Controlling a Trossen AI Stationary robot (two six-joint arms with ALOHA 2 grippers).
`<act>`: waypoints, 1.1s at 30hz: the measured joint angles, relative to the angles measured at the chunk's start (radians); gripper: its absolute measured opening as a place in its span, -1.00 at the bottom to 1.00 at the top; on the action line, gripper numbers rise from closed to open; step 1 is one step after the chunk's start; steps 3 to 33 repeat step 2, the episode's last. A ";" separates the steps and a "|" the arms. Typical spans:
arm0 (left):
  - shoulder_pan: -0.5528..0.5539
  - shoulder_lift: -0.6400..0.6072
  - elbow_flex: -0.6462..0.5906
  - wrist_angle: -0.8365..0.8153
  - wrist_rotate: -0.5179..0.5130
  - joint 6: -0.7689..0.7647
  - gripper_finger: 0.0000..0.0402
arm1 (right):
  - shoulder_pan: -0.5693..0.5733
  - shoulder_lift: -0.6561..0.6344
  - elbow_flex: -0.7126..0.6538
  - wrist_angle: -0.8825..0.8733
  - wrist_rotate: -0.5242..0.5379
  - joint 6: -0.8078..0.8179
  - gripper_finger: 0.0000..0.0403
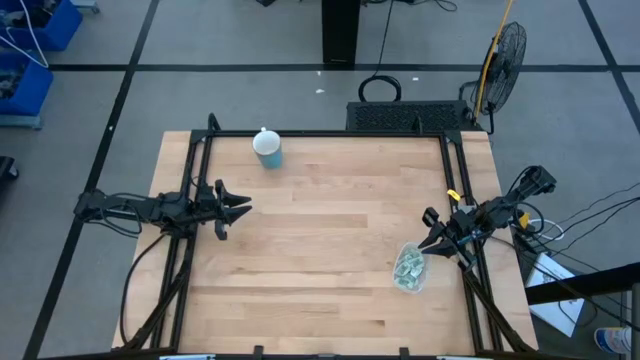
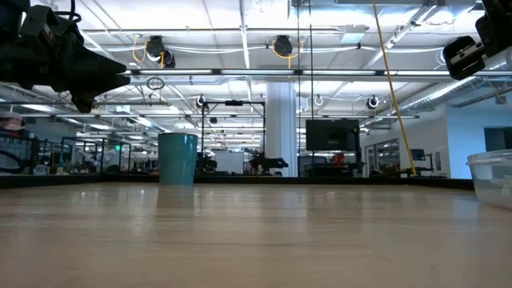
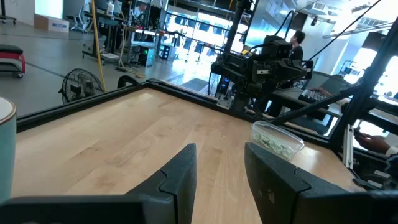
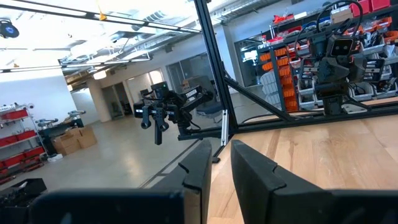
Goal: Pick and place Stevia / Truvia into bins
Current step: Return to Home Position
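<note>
The clear plastic cup (image 1: 411, 270) stands on the table near its right edge, with several pale green and white sachets (image 1: 407, 265) lying inside it. It also shows in the left wrist view (image 3: 277, 138) and at the right edge of the low view (image 2: 492, 178). My right gripper (image 1: 426, 232) hovers open and empty just beyond the cup, above the table's right side. My left gripper (image 1: 236, 212) hovers open and empty above the table's left side, pointing toward the right. No loose sachets show on the table.
A light blue cup with a white top (image 1: 267, 148) stands near the table's far edge, left of centre; it also shows in the low view (image 2: 178, 158). A black frame (image 1: 320, 133) runs along the table's far, left and right edges. A fan (image 1: 503, 52) stands on the floor beyond.
</note>
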 joint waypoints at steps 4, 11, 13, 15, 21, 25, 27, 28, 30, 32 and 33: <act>0.000 0.000 0.000 0.000 0.000 0.000 -0.30 | 0.000 0.000 0.000 0.000 0.000 0.000 -0.73; 0.000 0.000 0.000 0.000 0.000 0.000 -0.30 | 0.000 0.000 0.000 0.000 0.000 0.000 -0.73; 0.000 0.000 0.000 0.000 0.000 0.000 -0.30 | 0.000 0.000 0.000 0.000 0.000 0.000 -0.73; 0.000 0.000 0.000 0.000 0.000 0.000 -0.30 | 0.000 0.000 0.000 0.000 0.000 0.000 -0.73; 0.000 0.000 0.000 0.000 0.000 0.000 -0.30 | 0.000 0.000 0.000 0.000 0.000 0.000 -0.73; 0.000 0.000 0.000 0.000 0.000 0.000 -0.30 | 0.000 0.000 0.000 0.000 0.000 0.000 -0.73; 0.000 0.000 0.000 0.000 0.000 0.000 -0.30 | 0.000 0.000 0.000 0.000 0.000 0.000 -0.73; 0.000 0.000 0.000 0.000 0.000 0.000 -0.30 | 0.000 0.000 0.000 0.000 0.000 0.000 -0.73; 0.000 0.000 0.000 0.000 0.000 0.000 -0.30 | 0.000 0.000 0.000 0.000 0.000 0.000 -0.73; 0.000 0.000 0.000 0.000 0.000 0.000 -0.30 | 0.000 0.000 0.000 0.000 0.000 0.000 -0.73; 0.000 0.000 0.000 0.000 0.000 0.000 -0.30 | 0.000 0.000 0.000 0.000 0.000 0.000 -0.73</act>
